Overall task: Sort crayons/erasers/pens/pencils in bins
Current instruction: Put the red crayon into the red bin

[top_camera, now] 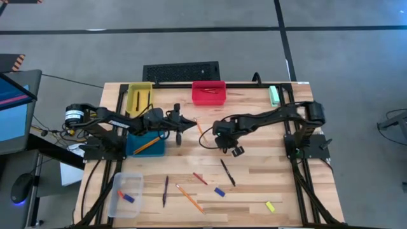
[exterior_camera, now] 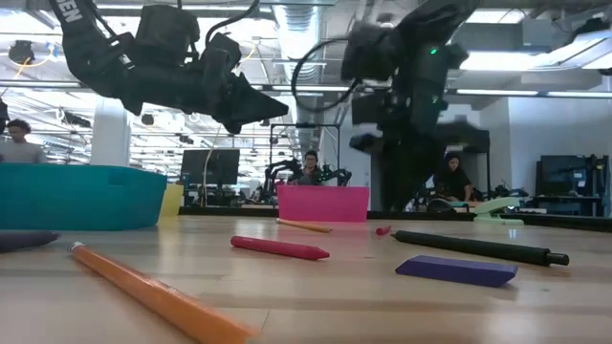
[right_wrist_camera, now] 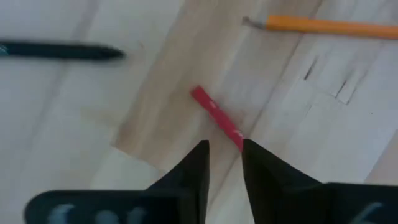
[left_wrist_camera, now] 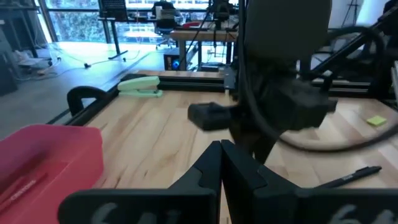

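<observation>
High view, left to right: your left gripper (top_camera: 191, 126) waits at nine o'clock beside the teal bin (top_camera: 147, 144), fingers pressed together, empty. At centre, your right gripper (top_camera: 236, 151) hangs with fingers narrowly parted, empty, above the red crayon (right_wrist_camera: 217, 116) on the counter (top_camera: 254, 184). Square the fingers across it, then descend.

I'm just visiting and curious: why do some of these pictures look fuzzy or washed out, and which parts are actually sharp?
Low view: the near long orange pencil is soft, the short red crayon sharper, and ceiling lights glare behind the dark arms. Right wrist view: the slim black pen is smeared and the pale wooden table washed out. Left wrist view: bright windows, blurred background.
</observation>
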Controlling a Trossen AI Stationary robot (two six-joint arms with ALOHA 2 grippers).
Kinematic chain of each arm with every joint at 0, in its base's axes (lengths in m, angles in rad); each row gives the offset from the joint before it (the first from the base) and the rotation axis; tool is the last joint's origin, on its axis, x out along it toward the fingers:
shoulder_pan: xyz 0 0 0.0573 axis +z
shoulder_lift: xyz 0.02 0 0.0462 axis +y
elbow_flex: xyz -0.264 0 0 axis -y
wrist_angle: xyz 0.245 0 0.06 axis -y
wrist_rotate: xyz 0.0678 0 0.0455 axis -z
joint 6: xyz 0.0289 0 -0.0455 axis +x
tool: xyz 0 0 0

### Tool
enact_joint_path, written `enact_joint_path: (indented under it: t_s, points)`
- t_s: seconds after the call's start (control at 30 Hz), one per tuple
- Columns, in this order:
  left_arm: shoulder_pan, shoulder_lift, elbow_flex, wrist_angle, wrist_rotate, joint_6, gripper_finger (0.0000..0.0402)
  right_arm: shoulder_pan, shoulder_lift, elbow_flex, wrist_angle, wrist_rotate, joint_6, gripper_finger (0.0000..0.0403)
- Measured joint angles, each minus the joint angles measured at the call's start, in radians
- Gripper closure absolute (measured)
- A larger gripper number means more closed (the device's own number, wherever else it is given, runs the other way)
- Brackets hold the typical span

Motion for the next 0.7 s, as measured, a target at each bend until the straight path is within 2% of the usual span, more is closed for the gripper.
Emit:
enact_joint_path:
  t_s: [0.13,0.3,0.7]
  points:
    - [0.012,0.000,0.000,-0.013,0.000,0.001,0.0401,-0.005,0.058,0.046,-0.039,0.018,-0.075,0.0286]
    - [0.011,0.000,0.000,-0.039,-0.001,0.008,0.0401,0.000,0.091,0.053,-0.030,0.113,-0.156,0.0285]
    - [0.011,0.000,0.000,-0.043,-0.002,0.011,0.0401,-0.021,0.091,0.052,-0.028,0.099,-0.161,0.0285]
